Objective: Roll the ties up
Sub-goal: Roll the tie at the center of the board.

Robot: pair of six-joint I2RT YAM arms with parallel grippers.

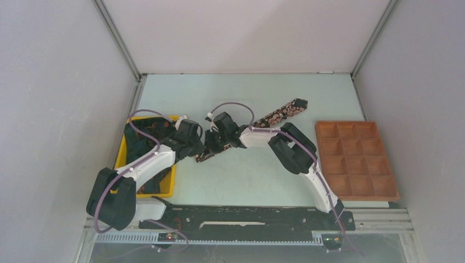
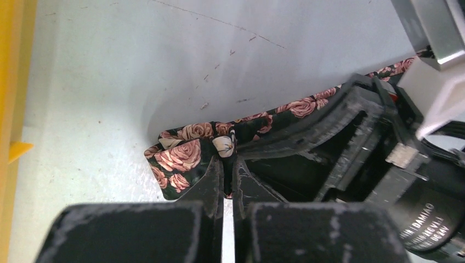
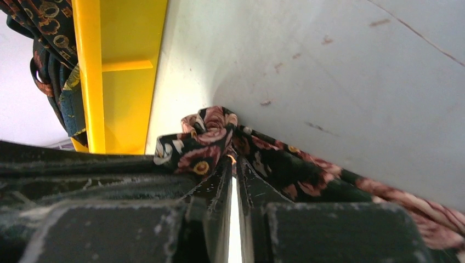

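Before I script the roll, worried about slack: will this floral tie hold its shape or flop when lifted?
Probably floppy: the floral tie crumples into folds where the left end effector pinches it. Likely thin and light: the right end effector sits almost fully closed on it.

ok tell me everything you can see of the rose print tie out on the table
The long narrow black fabric tie printed with pink roses lies flat and diagonal on the pale tabletop, and its far-right end looks wider. Its near-left end is bunched into soft folds. The left end effector and the right end effector pinch that end from opposite sides, both shut on the cloth. It is not yet rolled.
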